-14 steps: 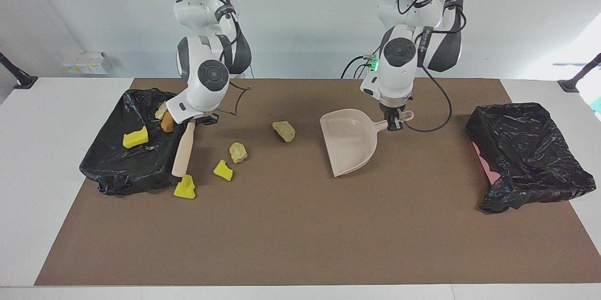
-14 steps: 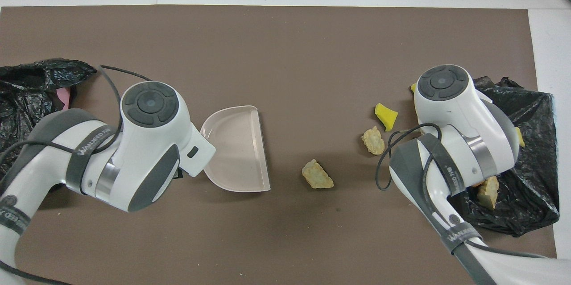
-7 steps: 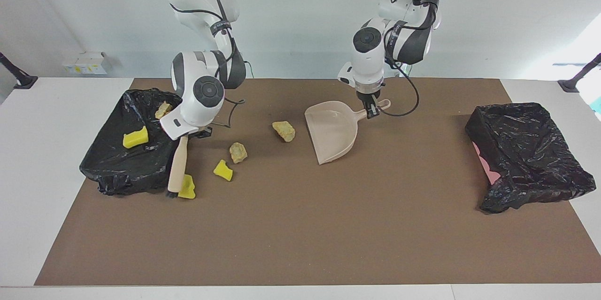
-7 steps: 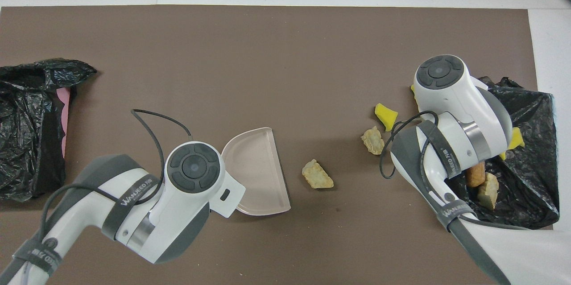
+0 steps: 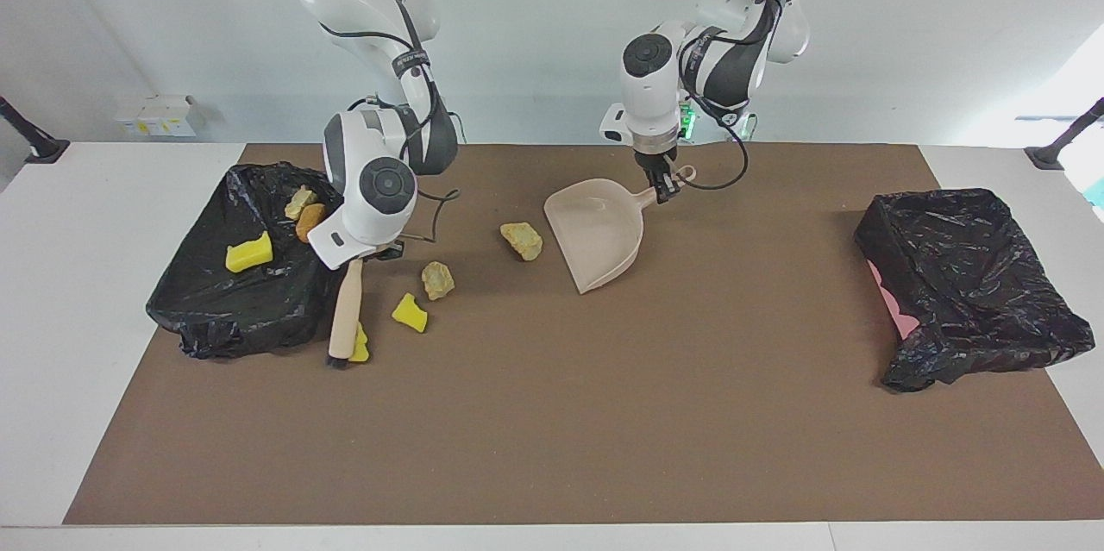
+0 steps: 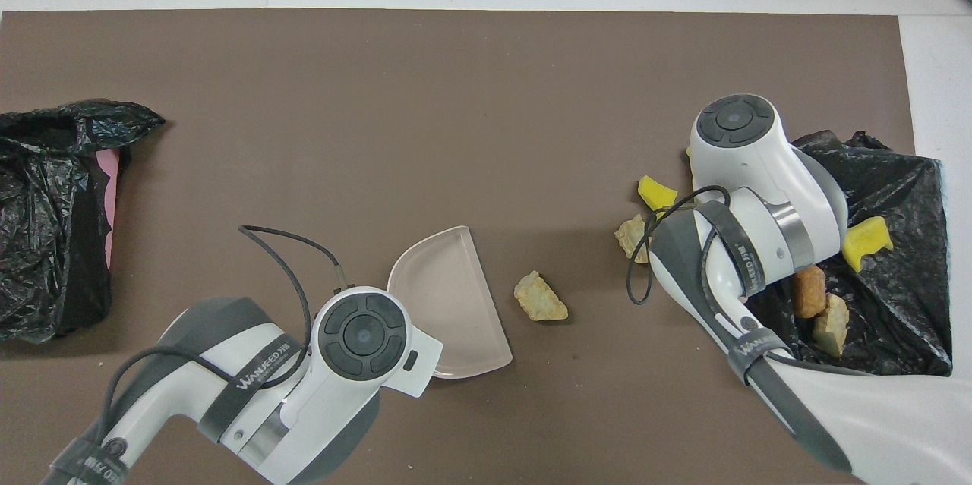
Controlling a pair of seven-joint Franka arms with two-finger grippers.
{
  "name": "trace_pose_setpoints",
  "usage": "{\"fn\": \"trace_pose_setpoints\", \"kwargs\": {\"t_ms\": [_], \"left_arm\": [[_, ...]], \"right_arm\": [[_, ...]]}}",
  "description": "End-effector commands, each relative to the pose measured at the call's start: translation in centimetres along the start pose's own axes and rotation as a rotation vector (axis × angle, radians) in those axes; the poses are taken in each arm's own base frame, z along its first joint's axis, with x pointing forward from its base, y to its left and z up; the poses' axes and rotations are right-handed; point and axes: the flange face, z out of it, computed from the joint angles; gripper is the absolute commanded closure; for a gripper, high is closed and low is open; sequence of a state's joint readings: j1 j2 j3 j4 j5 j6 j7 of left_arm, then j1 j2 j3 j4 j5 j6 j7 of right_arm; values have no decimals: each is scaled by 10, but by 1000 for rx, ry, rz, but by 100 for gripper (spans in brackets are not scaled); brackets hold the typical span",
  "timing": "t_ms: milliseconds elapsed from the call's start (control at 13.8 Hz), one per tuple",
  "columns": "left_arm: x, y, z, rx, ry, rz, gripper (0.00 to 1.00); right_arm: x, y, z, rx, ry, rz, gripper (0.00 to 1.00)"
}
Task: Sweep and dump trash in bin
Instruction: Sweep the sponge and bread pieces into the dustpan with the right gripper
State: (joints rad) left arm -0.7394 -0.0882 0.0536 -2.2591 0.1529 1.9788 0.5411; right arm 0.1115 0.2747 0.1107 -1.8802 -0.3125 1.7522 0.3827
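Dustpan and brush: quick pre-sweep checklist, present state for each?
1. Left gripper shut on dustpan handle: ok.
2. Right gripper shut on brush: ok.
3. Dustpan mouth beside the beige chunk: ok.
4. Dustpan lip flat on the mat: cannot tell.
5. Bristles down by the yellow chunk: ok.
6. Loose chunks and lie between brush and dustpan: ok.

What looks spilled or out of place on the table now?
Four trash lumps lie loose on the brown mat beside the black bin: beige lumps and yellow chunks. Three more lumps lie in this bin.
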Motion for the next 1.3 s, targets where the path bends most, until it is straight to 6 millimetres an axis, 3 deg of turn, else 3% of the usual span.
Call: {"fn": "trace_pose_setpoints", "kwargs": {"t_ms": [0,580,870,1232], "left_arm": [[-5,6,1,26,13,-18,100],[0,14,16,37,38,-29,100],[3,13,15,51,63,-19,100],[8,12,14,57,98,-24,100]], "right_arm": [[-17,-33,-16,63,-20,-71,100],[-67,-129,-49,285,-71,-156,100],[-109,-176,-65,335,-91,-212,100],[-148,-218,-84,417,-93,-218,100]]}}
